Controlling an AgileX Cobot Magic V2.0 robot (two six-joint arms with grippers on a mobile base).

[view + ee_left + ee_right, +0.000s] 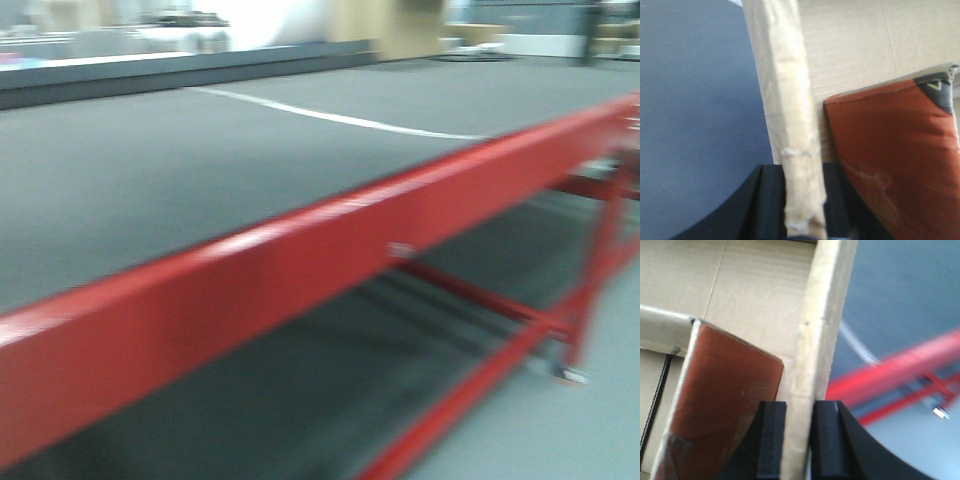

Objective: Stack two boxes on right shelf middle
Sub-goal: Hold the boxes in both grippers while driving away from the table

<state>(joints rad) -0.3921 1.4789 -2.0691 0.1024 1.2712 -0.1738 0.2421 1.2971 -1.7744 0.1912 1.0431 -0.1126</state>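
My right gripper (799, 412) is pinched narrow on one wall of the open cardboard box (760, 300), and my left gripper (804, 175) clamps the opposite wall. The box hangs between them with a red-brown packet (725, 400) inside. The shelf is not in view. The thin walls may buckle or slip if my arms drift apart. The red-framed table (300, 270) is near, so I could clip it.
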